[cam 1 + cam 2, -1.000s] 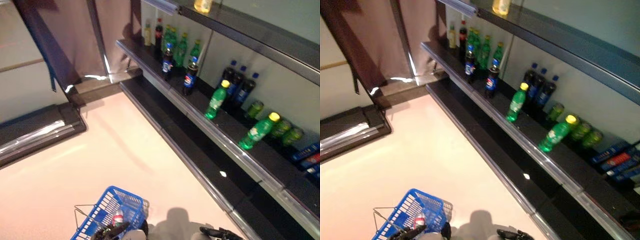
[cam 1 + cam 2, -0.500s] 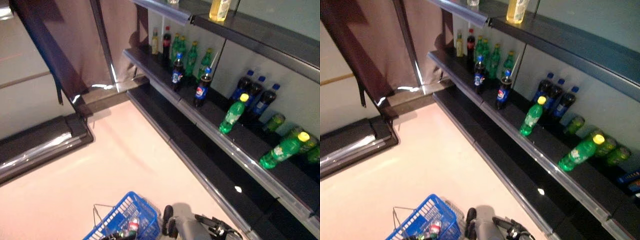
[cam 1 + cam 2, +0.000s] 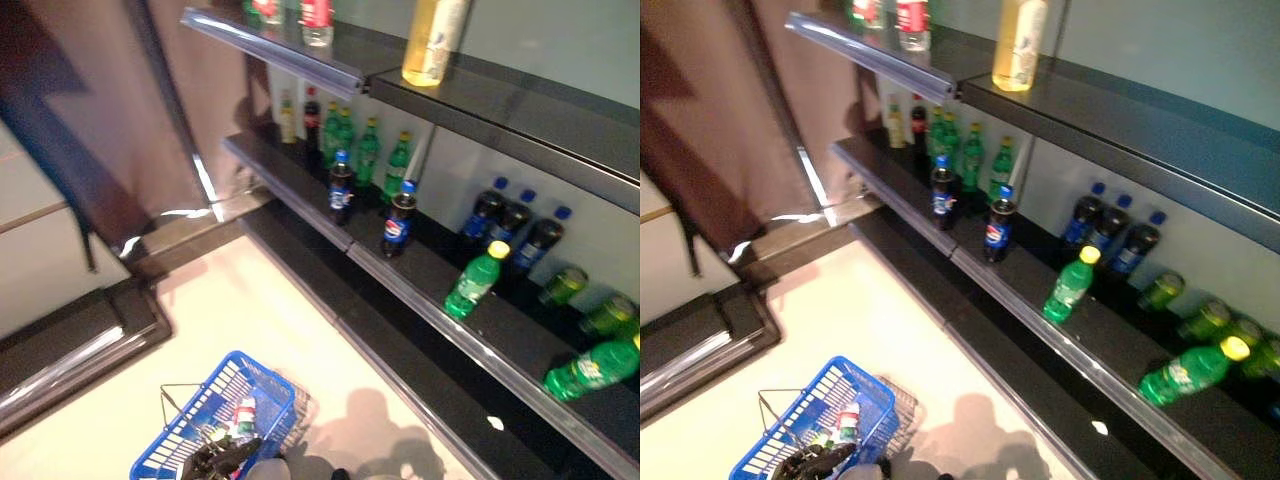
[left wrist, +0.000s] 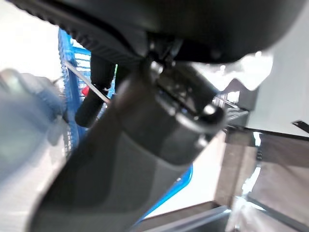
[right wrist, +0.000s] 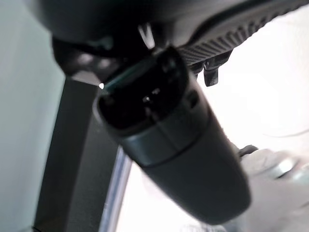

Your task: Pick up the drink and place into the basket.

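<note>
The blue basket point(image 3: 215, 420) hangs low at the left from my left hand point(image 3: 228, 460), which is shut on its thin wire handles point(image 4: 87, 82). A drink with a red and white label point(image 3: 243, 412) lies inside it. The basket's blue wall also shows in the left wrist view point(image 4: 65, 53). Drinks stand on the dark middle shelf point(image 3: 300, 190): two dark cola bottles point(image 3: 398, 218), a green bottle with a yellow cap point(image 3: 475, 282), and another green bottle. My right hand point(image 5: 169, 135) holds nothing; its thumb stands out straight.
Green bottles point(image 3: 368, 150) and dark bottles with blue caps point(image 3: 510, 220) stand further back on the shelf. A yellow bottle point(image 3: 432, 40) stands on the upper shelf. A lower shelf ledge point(image 3: 400, 370) juts out over the pale floor point(image 3: 240, 300). A dark platform point(image 3: 70, 350) lies at the left.
The whole picture has shifted, so the camera has moved and more of the upper shelf has come into sight. My right hand has dropped out of the eye views' bottom edge. The basket still hangs from my left hand.
</note>
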### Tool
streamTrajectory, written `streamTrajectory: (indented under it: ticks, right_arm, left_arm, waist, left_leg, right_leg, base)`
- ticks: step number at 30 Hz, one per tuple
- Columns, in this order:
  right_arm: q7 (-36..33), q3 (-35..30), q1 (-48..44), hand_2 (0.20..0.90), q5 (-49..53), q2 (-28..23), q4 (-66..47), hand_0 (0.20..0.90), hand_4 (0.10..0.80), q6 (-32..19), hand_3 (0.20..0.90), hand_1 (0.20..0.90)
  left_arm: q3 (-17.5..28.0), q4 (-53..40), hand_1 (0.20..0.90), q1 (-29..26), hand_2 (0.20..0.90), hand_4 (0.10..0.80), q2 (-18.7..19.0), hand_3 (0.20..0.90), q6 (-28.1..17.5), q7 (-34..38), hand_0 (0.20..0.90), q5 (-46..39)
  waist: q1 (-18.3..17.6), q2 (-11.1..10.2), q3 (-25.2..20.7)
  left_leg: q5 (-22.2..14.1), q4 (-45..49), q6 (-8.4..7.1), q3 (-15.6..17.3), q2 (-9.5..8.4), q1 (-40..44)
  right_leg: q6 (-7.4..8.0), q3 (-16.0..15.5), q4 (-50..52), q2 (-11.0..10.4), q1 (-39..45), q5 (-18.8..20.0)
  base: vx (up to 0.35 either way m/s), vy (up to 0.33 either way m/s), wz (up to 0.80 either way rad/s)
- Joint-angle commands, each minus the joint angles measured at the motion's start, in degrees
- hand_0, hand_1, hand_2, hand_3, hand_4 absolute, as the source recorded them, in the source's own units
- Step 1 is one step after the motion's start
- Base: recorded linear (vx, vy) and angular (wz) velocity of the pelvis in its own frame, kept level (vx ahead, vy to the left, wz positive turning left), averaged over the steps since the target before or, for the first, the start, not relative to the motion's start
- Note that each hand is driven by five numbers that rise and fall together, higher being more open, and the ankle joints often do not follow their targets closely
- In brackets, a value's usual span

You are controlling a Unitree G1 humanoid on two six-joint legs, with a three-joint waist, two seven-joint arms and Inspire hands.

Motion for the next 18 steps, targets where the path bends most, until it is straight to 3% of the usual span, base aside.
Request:
streamTrajectory:
  ticks: [1,2,4,5,7,8,12,14,16,18]
  right_arm:
    - [0.7,-0.4,1.2,0.900,-0.5,0.0,0.0,0.900,0.800,-0.4,0.900,0.900]
    - [0.7,-1.7,2.2,0.900,-2.2,0.3,0.2,0.900,0.800,-1.1,0.900,0.900]
    - [0.3,-2.2,3.2,0.900,-2.5,0.6,0.1,0.900,0.800,-1.5,0.900,0.900]
    - [0.9,-2.4,4.0,0.900,-2.7,1.0,0.0,0.900,0.800,-1.6,0.900,0.900]
    - [1.1,-1.6,4.3,0.900,-5.4,1.6,-0.3,0.900,0.800,-2.9,0.900,0.900]
    - [0.5,-0.8,4.1,0.900,-5.8,1.9,-0.5,0.900,0.800,-4.1,0.900,0.900]
    - [0.3,-0.7,3.2,0.900,-1.0,2.5,-0.1,0.900,0.800,-3.4,0.900,0.900]
    - [0.9,-0.3,3.3,0.900,-3.2,2.8,-0.2,0.900,0.800,-3.3,0.900,0.900]
    - [1.5,0.8,3.5,0.900,-4.4,3.4,-1.1,0.900,0.800,-3.2,0.900,0.900]
    - [1.5,1.5,3.6,0.900,-4.1,3.5,-1.8,0.900,0.800,-3.3,0.900,0.900]
  left_arm:
    - [-0.7,-5.0,0.300,2.3,0.300,0.100,-0.7,0.200,-4.5,-0.8,0.300,0.6]
    - [-1.0,-5.2,0.300,0.8,0.300,0.100,0.0,0.200,-2.7,-0.7,0.300,1.4]
    - [-1.8,-5.7,0.300,-0.1,0.300,0.100,1.2,0.200,-2.2,-0.2,0.300,1.9]
    - [-2.2,-5.9,0.300,-0.3,0.300,0.100,2.1,0.200,-2.0,0.6,0.300,0.7]
    - [-0.4,-6.1,0.300,0.5,0.300,0.100,4.4,0.200,-2.1,-0.8,0.300,-1.4]
    - [0.6,-5.9,0.300,0.9,0.300,0.100,5.2,0.200,-2.6,-1.9,0.300,-0.3]
    - [1.2,-5.6,0.300,0.1,0.300,0.100,7.0,0.200,-2.3,-0.8,0.300,-3.0]
    - [2.5,-6.2,0.300,-0.2,0.300,0.100,6.9,0.200,-1.3,0.2,0.300,-3.3]
    - [3.2,-7.2,0.300,-0.1,0.300,0.100,6.1,0.200,-0.4,1.0,0.300,-1.2]
    - [2.8,-7.1,0.300,-0.1,0.300,0.100,5.7,0.200,-0.4,0.8,0.300,-0.1]
  waist:
    - [0.5,-2.2,1.3]
    - [-1.2,-1.5,1.4]
    - [-1.8,-1.6,1.3]
    - [-2.2,-1.2,1.2]
    - [-1.3,-0.4,1.2]
    - [-0.9,0.1,1.0]
    - [-1.1,0.4,-0.5]
    - [-0.6,0.0,-1.2]
    - [0.0,-0.7,-1.6]
    - [-0.3,-0.6,-1.7]
  left_leg:
    - [4.3,1.4,2.53,0.8,-0.62,-0.3]
    - [1.7,4.1,2.15,4.4,-1.80,1.2]
    - [-0.2,5.6,2.66,5.8,-3.70,1.5]
    - [-0.9,4.8,3.07,7.3,-4.68,3.0]
    - [-1.8,4.0,3.86,12.3,-5.42,5.2]
    - [-2.0,3.3,4.57,15.0,-5.47,5.8]
    - [-3.2,1.6,6.97,21.1,-8.22,6.8]
    - [-3.6,1.2,7.17,22.9,-9.35,7.2]
    - [-3.7,1.7,7.25,23.9,-10.27,7.3]
    - [-3.9,2.2,7.37,23.6,-10.40,7.2]
  right_leg:
    - [10.31,-2.6,2.7,-11.8,0.1,-1.2]
    - [13.09,-4.3,3.2,-16.3,-1.2,0.6]
    - [14.50,-4.8,2.2,-18.9,-1.3,2.8]
    - [14.72,-6.7,2.0,-20.3,-2.9,4.8]
    - [13.88,-15.7,4.5,-20.5,-5.2,5.6]
    - [13.62,-19.0,6.8,-19.5,-5.8,4.3]
    - [11.32,-22.9,10.3,-13.8,-6.4,0.7]
    - [10.28,-25.3,8.0,-12.8,-5.2,0.1]
    - [10.41,-26.7,5.9,-13.7,-4.3,1.7]
    - [9.90,-25.4,6.0,-12.8,-4.6,1.3]
  base:
    - [0.179,0.684,-1.39]
    - [0.130,0.428,-1.08]
    - [0.140,0.482,-0.89]
    - [0.139,0.523,-0.28]
    - [0.058,0.446,-0.29]
    - [-0.016,0.328,-0.93]
    - [0.009,0.222,-0.92]
    - [0.033,0.067,-0.35]
    - [0.027,-0.005,-0.34]
    - [0.003,-0.023,-0.32]
